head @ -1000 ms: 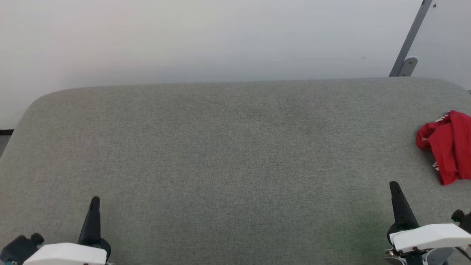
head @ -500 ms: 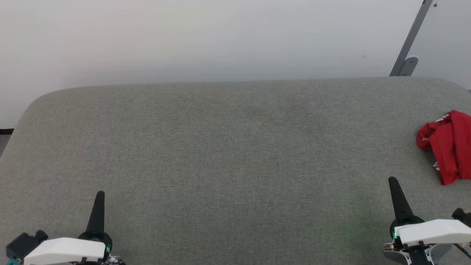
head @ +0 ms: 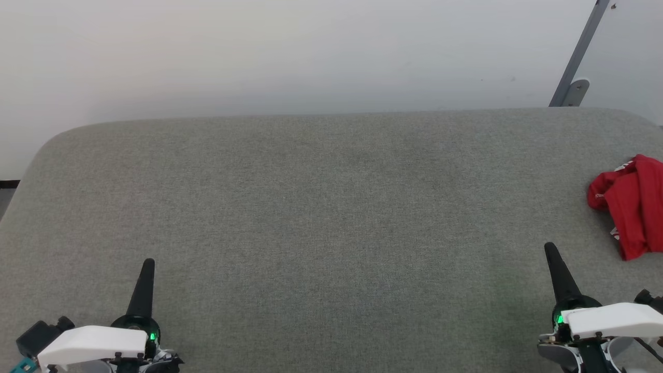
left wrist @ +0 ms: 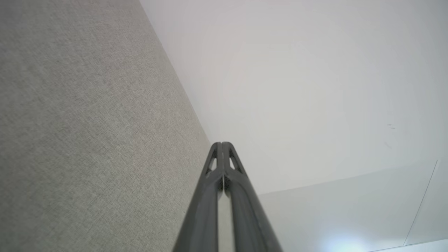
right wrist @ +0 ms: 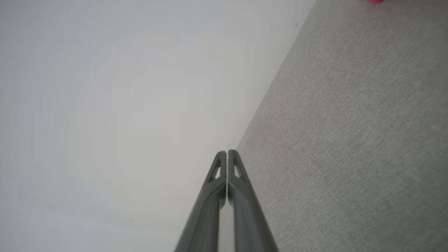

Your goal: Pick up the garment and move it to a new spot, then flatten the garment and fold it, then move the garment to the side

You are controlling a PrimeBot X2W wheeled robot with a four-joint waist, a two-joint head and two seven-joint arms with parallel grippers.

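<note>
The garment point(head: 632, 204), bright red with small white patches, lies crumpled at the far right edge of the grey fabric table point(head: 321, 207) in the head view, partly cut off by the frame. A sliver of the garment point(right wrist: 376, 1) shows at the top of the right wrist view. My right gripper point(head: 550, 250) is shut and empty at the lower right, below and left of the garment and apart from it. My left gripper point(head: 148, 264) is shut and empty at the lower left. In each wrist view the fingers point(left wrist: 222, 145) point(right wrist: 226, 154) meet with nothing between them.
A pale wall point(head: 290, 52) stands behind the table's far edge. A grey metal bar with a bracket point(head: 575, 77) leans at the upper right. The table's far left corner point(head: 57, 140) is rounded, with a strip of dark floor beside it.
Both grippers have moved a little forward over the table, the left also slightly to the right. The garment has not moved.
</note>
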